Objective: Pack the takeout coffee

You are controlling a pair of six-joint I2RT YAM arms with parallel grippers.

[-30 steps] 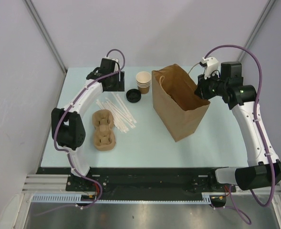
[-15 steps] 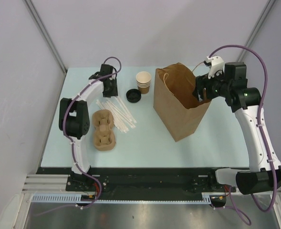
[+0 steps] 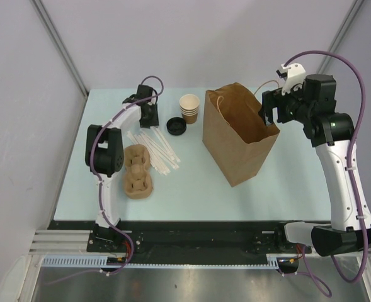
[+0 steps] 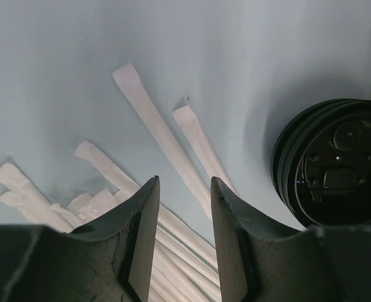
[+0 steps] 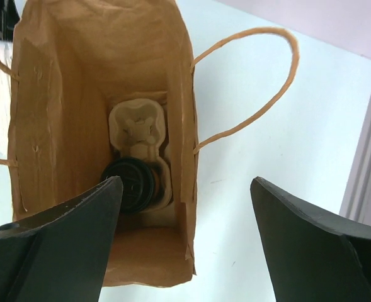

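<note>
One takeout coffee (image 5: 130, 184), a cup under a black lid, sits in a pulp carrier (image 5: 138, 123) at the bottom of the brown paper bag (image 5: 78, 63). From the top view the bag (image 3: 235, 141) hides it. My right gripper (image 5: 186, 182) hangs above the bag's right rim, jaws wide open and empty; in the top view it (image 3: 268, 113) stands at the bag's upper right corner. My left gripper (image 4: 184, 182) hovers over white wrapped straws (image 4: 166, 135), its jaws part open with nothing between them, beside a stack of black lids (image 4: 336, 170).
A stack of lidless tan cups (image 3: 189, 107) stands behind the black lids (image 3: 176, 126). Pulp carriers (image 3: 138, 171) lie at the front left next to the straws (image 3: 157, 148). The left gripper (image 3: 150, 118) is left of the table's centre. The bag's handle (image 5: 261, 75) loops out to the right.
My right gripper has opened wide and risen away from the bag's mouth to the upper right. My left gripper has narrowed and dropped well down toward the straws as its elbow swung up.
</note>
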